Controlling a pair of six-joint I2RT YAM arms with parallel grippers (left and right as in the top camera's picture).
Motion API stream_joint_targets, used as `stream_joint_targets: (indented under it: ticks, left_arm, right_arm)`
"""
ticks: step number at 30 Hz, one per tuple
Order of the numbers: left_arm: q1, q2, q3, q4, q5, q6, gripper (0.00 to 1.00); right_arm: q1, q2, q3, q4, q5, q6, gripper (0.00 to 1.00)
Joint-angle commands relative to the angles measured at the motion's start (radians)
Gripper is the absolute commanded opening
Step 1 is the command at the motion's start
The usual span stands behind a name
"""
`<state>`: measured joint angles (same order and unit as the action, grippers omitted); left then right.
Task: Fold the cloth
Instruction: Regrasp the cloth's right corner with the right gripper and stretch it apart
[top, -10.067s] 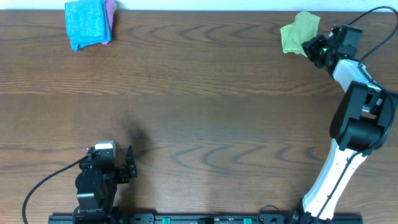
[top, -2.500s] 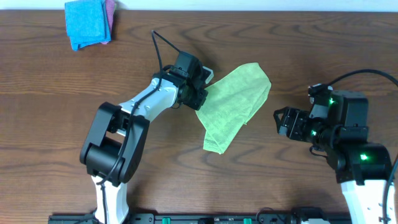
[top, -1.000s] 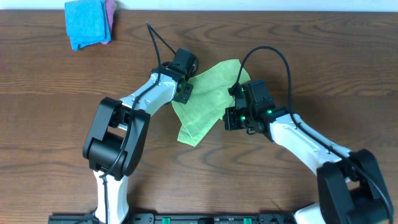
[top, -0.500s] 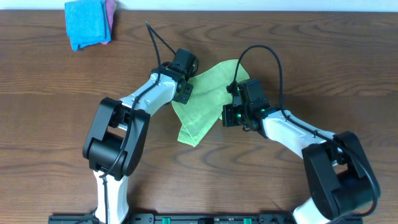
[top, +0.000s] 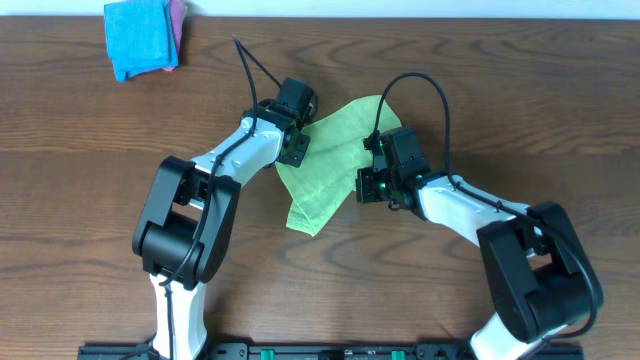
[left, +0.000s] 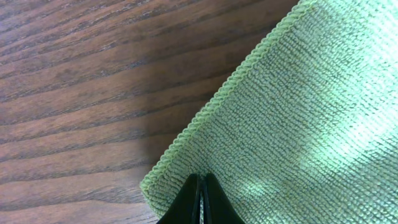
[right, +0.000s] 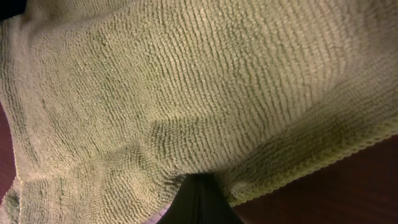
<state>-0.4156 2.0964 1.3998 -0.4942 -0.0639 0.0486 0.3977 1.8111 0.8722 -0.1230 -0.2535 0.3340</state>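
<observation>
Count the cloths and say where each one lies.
3. Green cloth at centre; blue cloth at the far left edge; pink cloth peeking from under the blue one, mostly hidden.

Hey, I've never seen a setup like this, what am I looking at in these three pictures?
These are two robot arms at a wooden table. The wide picture is taken from above; the two close-ups come from a camera on each wrist. Each arm ends in a two-finger tool. The left tool is pinched shut on a corner of the lime-green cloth; the right tool is shut on its other side. A blue cloth, with a pink cloth peeking out beside it, lies in a far corner.
</observation>
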Motion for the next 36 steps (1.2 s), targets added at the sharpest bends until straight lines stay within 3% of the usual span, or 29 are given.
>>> stream_joint_targets:
  ticks: [1,16,30,36]
  left_arm:
    - [0.004,0.052,-0.045,-0.040,0.034,-0.012,0.06]
    - [0.154,0.052,-0.045,-0.112,-0.101,-0.011,0.06]
    - [0.233,0.052,-0.034,-0.093,-0.100,0.011,0.06]
    - [0.231,0.031,0.076,-0.172,-0.092,-0.007,0.06]
  right_arm:
    - [0.008,0.026,0.005,-0.052,0.049,0.029,0.02]
    - [-0.159,0.026,0.134,-0.465,0.269,-0.040,0.01]
    - [-0.222,0.026,0.306,-0.540,0.271,-0.088,0.01]
    - [-0.209,0.026,0.440,-0.592,0.169,-0.134,0.01]
